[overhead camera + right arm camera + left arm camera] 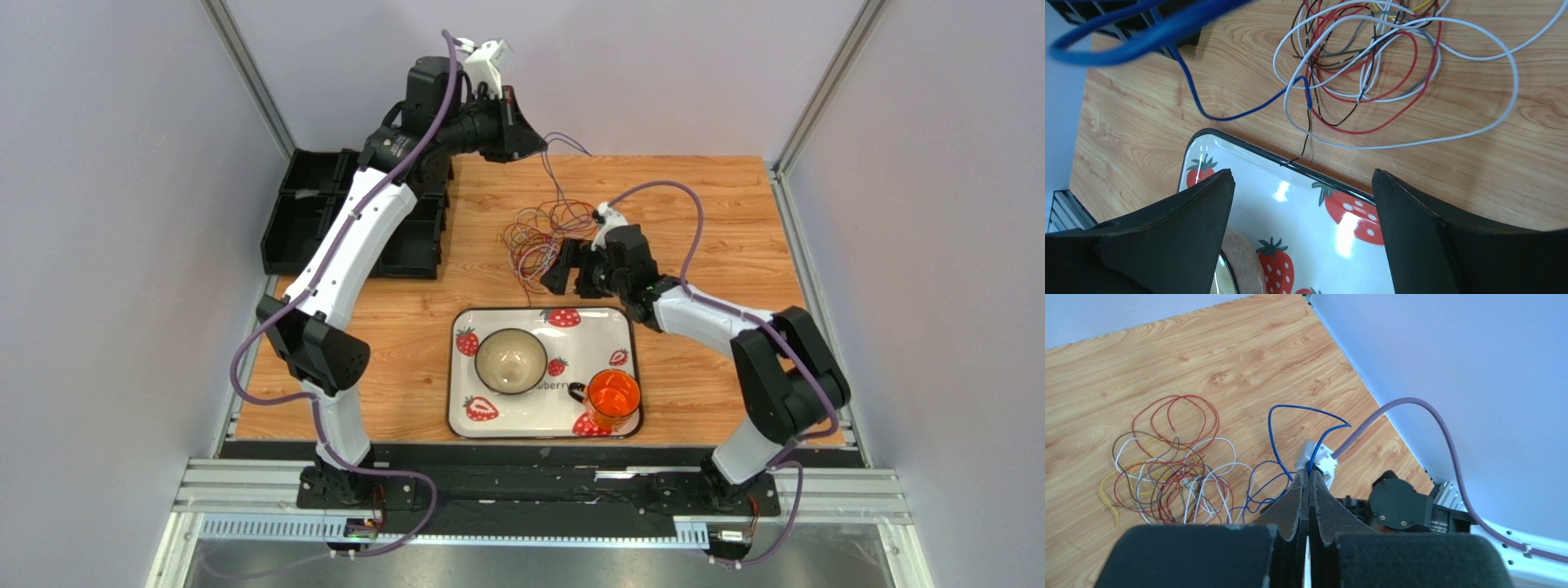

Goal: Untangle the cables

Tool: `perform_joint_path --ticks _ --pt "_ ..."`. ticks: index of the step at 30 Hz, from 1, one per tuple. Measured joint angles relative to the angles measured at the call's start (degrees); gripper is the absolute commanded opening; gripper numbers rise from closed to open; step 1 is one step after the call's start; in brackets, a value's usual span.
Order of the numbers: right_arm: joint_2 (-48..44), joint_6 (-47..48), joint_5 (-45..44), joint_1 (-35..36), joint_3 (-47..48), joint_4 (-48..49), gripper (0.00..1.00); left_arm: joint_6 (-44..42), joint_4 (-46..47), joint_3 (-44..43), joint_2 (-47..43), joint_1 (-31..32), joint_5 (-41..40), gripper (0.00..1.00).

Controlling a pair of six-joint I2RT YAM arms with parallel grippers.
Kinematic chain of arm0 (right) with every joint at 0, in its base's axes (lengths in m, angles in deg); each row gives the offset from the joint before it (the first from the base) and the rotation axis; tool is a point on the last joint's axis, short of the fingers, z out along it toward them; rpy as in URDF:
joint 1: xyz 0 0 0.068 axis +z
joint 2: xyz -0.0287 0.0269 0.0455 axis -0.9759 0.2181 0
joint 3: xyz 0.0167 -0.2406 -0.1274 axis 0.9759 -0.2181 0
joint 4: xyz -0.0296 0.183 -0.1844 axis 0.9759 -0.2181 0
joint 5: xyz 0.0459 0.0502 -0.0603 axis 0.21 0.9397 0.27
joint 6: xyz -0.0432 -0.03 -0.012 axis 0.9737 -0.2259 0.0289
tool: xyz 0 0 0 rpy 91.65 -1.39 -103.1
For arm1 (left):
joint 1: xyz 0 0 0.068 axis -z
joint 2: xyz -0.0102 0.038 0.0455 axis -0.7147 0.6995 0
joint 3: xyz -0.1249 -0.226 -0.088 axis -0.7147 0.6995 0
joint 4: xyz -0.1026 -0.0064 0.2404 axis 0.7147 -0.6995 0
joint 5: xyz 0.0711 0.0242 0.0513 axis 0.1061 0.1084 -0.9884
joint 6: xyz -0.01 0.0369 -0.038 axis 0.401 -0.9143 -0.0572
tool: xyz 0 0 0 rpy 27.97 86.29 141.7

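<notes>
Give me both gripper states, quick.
Left gripper: shut on the blue cable.
Right gripper: open, holding nothing.

A white tray [589, 337] printed with strawberries lies on the wooden bench [724, 233], towards its near edge. In the tray's left half a greyish bowl [510, 360] stands upright, and a clear orange cup [612, 397] with a dark handle sits in its near right corner. Black bins [307, 227] sit well apart from the tray, off to its far left.
</notes>
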Motion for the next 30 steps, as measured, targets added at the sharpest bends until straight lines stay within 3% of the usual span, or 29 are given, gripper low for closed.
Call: perform_joint_path --ticks 5,9,26,30 --pt "6.54 -0.96 -0.11 1.81 3.87 0.59 0.82 0.66 0.11 0.59 -0.02 0.0 -0.22 0.0" --pt "9.49 -1.38 -0.46 3.04 5.86 1.29 0.72 1.07 0.11 0.59 -0.09 -0.07 -0.26 0.0" --pt "14.19 1.95 -11.26 7.87 10.64 3.1 0.58 3.61 0.17 1.66 -0.7 -1.99 -0.37 0.0" --pt "15.63 2.99 -13.18 8.52 12.98 3.02 0.49 3.72 0.15 1.86 -1.03 -2.01 -0.22 0.0"
